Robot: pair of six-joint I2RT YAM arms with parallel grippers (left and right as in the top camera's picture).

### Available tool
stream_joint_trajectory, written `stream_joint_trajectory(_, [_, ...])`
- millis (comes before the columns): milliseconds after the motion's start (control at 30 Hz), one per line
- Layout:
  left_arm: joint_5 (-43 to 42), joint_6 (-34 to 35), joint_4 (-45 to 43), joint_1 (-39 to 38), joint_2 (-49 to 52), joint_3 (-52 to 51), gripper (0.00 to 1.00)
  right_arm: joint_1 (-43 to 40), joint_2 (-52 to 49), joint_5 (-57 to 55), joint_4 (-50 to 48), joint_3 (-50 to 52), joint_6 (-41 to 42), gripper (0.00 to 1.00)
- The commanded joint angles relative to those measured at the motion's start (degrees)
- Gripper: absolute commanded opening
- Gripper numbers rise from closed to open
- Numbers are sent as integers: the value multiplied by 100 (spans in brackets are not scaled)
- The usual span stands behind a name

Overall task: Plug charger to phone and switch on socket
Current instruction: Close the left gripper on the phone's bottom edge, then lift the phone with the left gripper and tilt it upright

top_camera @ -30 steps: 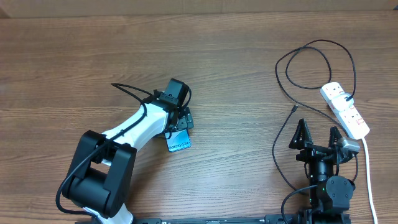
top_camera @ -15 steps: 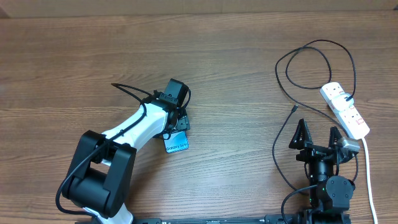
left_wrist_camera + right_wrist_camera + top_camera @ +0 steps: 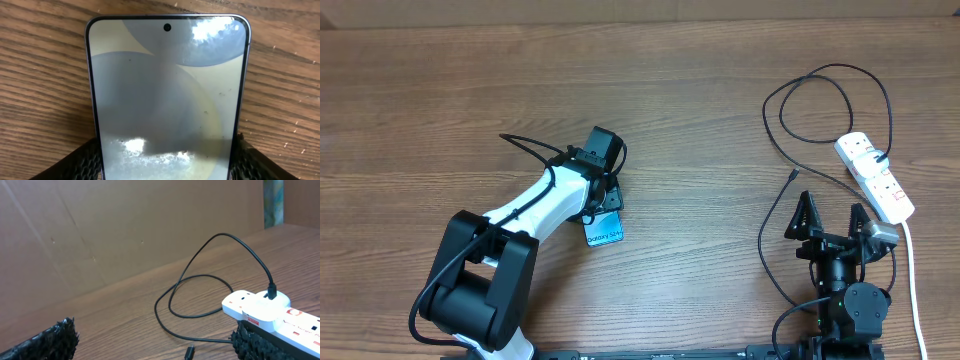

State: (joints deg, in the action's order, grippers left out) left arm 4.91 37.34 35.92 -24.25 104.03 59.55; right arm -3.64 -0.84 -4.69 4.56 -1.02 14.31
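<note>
Since last frame, phone (image 3: pixel 605 232) slid slightly toward 7 o'clock as left fingers (image 3: pixel 86 161) closed in. They now clamp its long edges, at 9 o'clock from tabletop (image 3: pixel 720 250) centre. Between 3 and 4 o'clock, right fingers (image 3: pixel 805 215) wide apart, empty. At 3 o'clock, charger (image 3: pixel 271 288) plugged into socket (image 3: pixel 876 178).

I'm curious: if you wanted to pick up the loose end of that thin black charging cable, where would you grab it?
Probably the charger by its small connector tip, pinched from above across its narrow sides. It lies flat on the table, clear of the socket, and is likely stiffer than the limp cable behind it.
</note>
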Motion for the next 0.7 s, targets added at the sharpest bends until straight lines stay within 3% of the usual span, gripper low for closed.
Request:
stream_joint_trajectory(0, [-494,37,66,-2,173,-227,55,9,68,31,-26,57,-87,100])
stream_joint_trajectory(667, [-494,31,879,-2,170,570,52,9,68,31,-26,57,-87,100])
